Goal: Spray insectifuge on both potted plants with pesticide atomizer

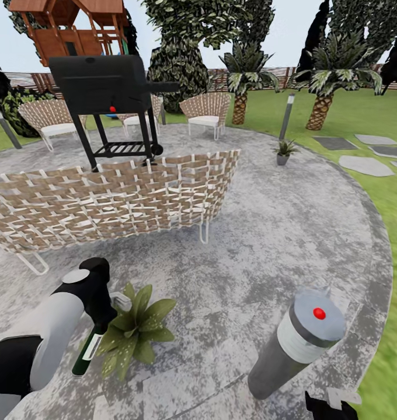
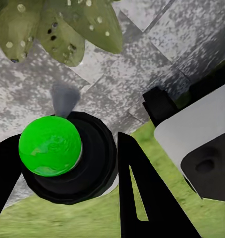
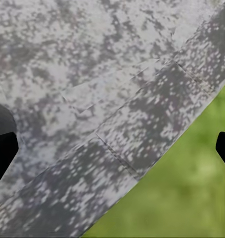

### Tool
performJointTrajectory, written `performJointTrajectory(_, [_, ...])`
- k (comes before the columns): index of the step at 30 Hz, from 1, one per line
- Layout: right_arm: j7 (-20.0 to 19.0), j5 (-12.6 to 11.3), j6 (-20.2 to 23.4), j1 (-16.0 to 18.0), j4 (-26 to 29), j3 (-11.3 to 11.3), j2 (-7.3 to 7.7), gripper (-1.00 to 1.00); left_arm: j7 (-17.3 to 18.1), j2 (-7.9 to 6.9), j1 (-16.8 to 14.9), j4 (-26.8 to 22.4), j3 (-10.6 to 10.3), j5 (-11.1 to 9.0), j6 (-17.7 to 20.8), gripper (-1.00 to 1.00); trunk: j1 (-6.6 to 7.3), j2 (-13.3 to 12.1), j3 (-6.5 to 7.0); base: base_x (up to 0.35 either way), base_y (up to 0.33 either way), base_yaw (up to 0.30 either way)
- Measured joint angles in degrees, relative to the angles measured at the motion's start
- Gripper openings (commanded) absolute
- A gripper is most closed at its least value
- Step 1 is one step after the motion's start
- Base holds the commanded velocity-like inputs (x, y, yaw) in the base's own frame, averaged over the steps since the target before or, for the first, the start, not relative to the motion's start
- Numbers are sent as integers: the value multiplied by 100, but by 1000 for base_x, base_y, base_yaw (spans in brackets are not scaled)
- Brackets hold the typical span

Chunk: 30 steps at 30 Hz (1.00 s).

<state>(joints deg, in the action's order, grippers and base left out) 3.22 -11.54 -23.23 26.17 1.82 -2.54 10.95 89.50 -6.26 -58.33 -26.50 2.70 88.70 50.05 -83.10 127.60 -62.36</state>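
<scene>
Now left tool clamped on atomizer, nozzle turned toward near plant just beside it, leaves speckled; second plant far right, unsprayed; right tool's state unclear.

End effector grips atomizer; plant beyond

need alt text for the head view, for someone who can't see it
The robot's left claw holds the pesticide atomizer beside a leafy potted plant speckled with white droplets on the grey stone patio. Behind stand a wicker bench, a black grill and a second potted plant; a grey bollard stands front right.
</scene>
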Motion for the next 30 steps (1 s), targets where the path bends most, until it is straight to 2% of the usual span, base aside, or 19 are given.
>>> performJointTrajectory(10, [11,1,-8,0,-12,4,144,100,-1,-2,-1,0,-34,-2,129,-100,-3,0,-1,39,-8,1])
performJointTrajectory(14, [15,0,-11,0,-13,2,187,100,-2,-2,0,0,-34,0,129,-100,-3,0,-1,-40,-213,0])
performJointTrajectory(30, [13,-5,-5,0,0,19,162,100,-1,-18,0,0,-32,27,141,-100,-5,0,-1,-251,-160,0])
